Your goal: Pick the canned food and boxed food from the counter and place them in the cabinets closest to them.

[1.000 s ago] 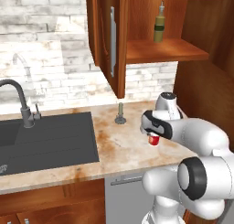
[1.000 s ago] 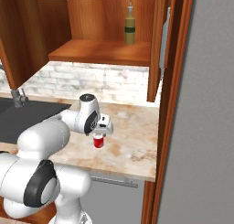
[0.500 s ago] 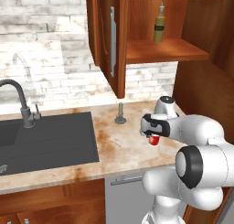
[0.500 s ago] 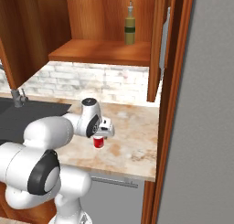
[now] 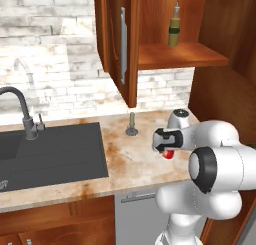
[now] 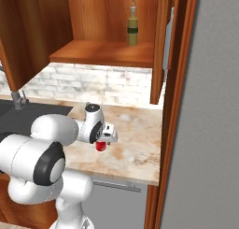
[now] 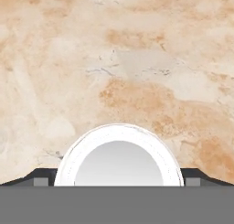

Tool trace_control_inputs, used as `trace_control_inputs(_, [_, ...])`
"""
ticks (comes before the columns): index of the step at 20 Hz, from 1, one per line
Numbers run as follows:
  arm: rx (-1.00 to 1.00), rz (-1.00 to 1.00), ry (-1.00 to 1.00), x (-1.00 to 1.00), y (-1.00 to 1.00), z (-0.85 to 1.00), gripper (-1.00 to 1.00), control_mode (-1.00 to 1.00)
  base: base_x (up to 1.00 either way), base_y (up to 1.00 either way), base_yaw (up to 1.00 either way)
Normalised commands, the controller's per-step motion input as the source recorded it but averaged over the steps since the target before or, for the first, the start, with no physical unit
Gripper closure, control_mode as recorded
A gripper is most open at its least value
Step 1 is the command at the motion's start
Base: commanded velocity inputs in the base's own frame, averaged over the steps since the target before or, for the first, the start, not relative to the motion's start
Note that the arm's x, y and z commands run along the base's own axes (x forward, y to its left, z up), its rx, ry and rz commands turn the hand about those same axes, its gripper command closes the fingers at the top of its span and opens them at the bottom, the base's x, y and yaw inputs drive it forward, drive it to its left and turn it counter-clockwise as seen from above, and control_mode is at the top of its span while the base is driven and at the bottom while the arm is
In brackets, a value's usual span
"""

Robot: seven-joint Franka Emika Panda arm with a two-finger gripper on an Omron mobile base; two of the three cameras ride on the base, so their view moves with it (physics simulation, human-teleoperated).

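Note:
The canned food (image 5: 169,154), a short red can with a white-rimmed top, stands on the blotchy beige counter (image 5: 131,161) near its right end. My gripper (image 5: 167,147) hangs straight over it, open. In the hand view the can top (image 7: 119,160) sits between my two dark fingertips (image 7: 40,179), one on each side, with no visible gap to either. From the right base view the can (image 6: 100,146) peeks out under the gripper (image 6: 103,139). Above, the cabinet (image 5: 181,56) stands open, its door (image 5: 120,44) swung out to the left. The boxed food is out of view.
A tall olive-green bottle (image 5: 174,31) stands on the cabinet shelf. A small grey post (image 5: 131,125) sits on the counter left of the can. The dark sink (image 5: 50,151) and faucet (image 5: 22,114) lie further left. A tall wooden panel (image 6: 175,102) bounds the counter on the right.
The hand has sunk a little closer onto the can, and the arm's elbow has swung round. The jaws stay open and the can has not moved.

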Motion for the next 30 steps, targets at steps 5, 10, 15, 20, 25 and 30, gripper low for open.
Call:
trace_control_inputs(5, [0.0,0.0,0.0,0.01,0.0,-0.04,1.0,-1.0,0.0,0.0,0.0])
trace_control_inputs(10, [0.0,-0.01,0.0,0.0,0.0,0.08,1.0,-1.0,0.0,0.0,0.0])
trace_control_inputs(15, [0.0,-0.06,-0.02,-0.02,0.0,0.42,1.0,-1.0,0.0,0.0,0.0])
trace_control_inputs(20, [0.0,-0.06,-0.02,-0.11,0.0,0.52,1.0,-1.0,0.0,0.0,0.0])
trace_control_inputs(25, [0.0,-0.06,-0.02,-0.12,0.0,0.56,1.0,-1.0,0.0,0.0,0.0])
trace_control_inputs(30, [0.0,-0.06,-0.01,-0.13,0.0,0.57,1.0,-1.0,0.0,0.0,0.0])
